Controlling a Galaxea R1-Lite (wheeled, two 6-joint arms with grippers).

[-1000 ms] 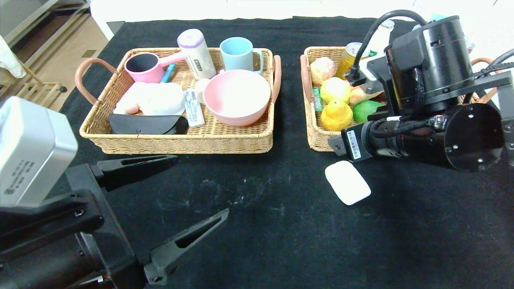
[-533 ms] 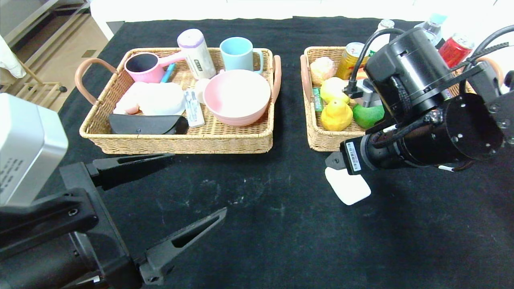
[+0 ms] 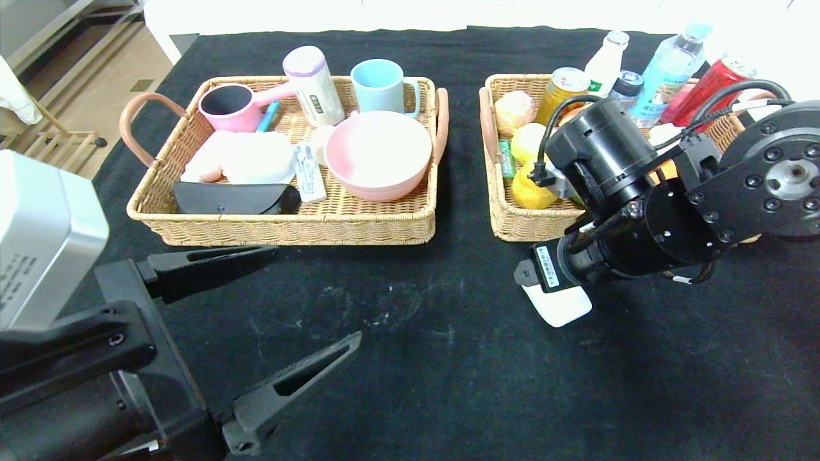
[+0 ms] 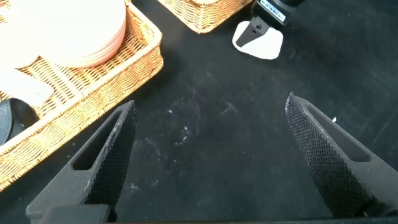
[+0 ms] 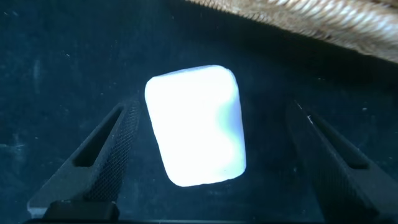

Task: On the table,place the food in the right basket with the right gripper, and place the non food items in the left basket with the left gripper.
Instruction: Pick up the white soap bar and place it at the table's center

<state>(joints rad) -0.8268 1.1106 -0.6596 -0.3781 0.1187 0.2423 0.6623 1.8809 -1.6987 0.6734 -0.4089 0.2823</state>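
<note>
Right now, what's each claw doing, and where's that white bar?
Right gripper open, fingers either side of white bar on table. Left gripper open, parked near left basket. Nothing between bar and left gripper.

I see the white soap-like bar [image 3: 564,310] flat on the black surface [image 3: 410,358], just before the right basket [image 3: 512,221]. The pink bowl [image 3: 378,153] sits upright in the left basket [image 3: 288,227]. A yellow pear-shaped fruit [image 3: 526,190], perhaps among other fruits, lies in the right basket.
</note>
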